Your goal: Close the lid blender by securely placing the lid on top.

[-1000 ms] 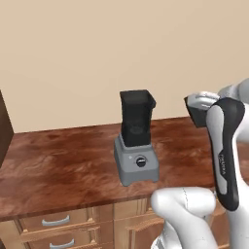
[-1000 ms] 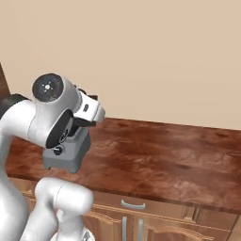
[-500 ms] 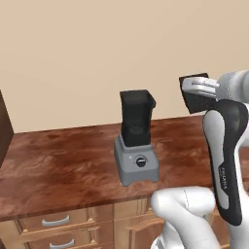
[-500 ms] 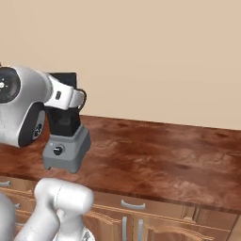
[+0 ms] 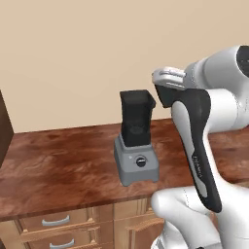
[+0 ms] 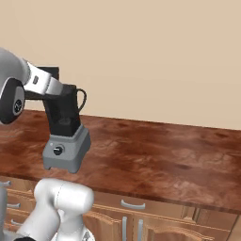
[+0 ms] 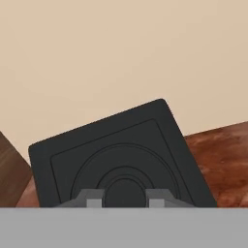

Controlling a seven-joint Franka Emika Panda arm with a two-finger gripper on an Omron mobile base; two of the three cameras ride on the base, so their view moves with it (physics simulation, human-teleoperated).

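Nearest, in the hand view, the two small grey finger tips (image 7: 91,197) of the gripper (image 7: 125,199) rise at the bottom edge with the round centre boss of one flat black squarish lid (image 7: 118,157) between them; the gripper pinches the lid there, and the slab sits tilted in the frame, with moulded concentric rings on its face. Behind it in that view are a strip of reddish-brown wooden worktop (image 7: 223,155) and the plain beige wall (image 7: 121,48). In the left base view the lid (image 5: 164,93) shows as a dark slab under the white hand, held in the air just to the right of the jar's rim and about level with it, apart from the jar. There is one blender (image 5: 136,140): a grey boxy base with one round black knob on its front and a tall black square jar whose top is open. It stands upright on the worktop (image 5: 58,170), near the front edge. From the right base view the blender (image 6: 66,136) is partly hidden by the white arm crossing in front of the jar's upper part. Below the worktop's edge are wooden drawer fronts with two curved metal handles (image 5: 51,222) in the left base view. Farthest back stands a dark wooden cabinet side (image 5: 5,126) at the left edge.
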